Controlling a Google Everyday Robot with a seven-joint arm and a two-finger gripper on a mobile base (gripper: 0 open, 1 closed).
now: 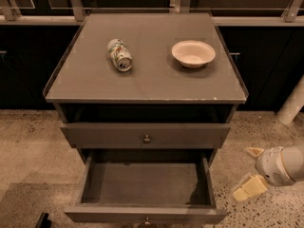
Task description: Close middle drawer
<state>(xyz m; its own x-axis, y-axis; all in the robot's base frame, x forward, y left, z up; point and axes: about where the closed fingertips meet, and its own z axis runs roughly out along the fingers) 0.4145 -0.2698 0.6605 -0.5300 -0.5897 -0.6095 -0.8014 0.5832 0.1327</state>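
Middle drawer [142, 183] sits pulled far out, lowest thing in view, grey floor of its box showing. Its front runs along the picture's btm edge, so only a top strip of the front and part of the small knob [147, 220] can be seen. Whatever is under it is out of view. The box's right inner wall is in shadow. Directly above is the top drawer [104, 136] w/ a round knob [147, 138], front facing fwd. The gap between it and the tabletop [152, 82] is too dark to see into. On the tabletop a can [119, 54] lies on its side left of centre, and a pale bowl [193, 53] stands upright to its right, the two well apart. Gripper [243, 172] hangs low, right of the open drawer, near its front right corner but not touching, over the speckled floor [28, 146]. Jaws released, spread apart w/ nothing between, pointing left toward the drawer. The white wrist [279, 165] is behind them, and the rest of the arm is cut off by the right edge. There's a small dark thing [42, 220] at btm left, can't tell what.
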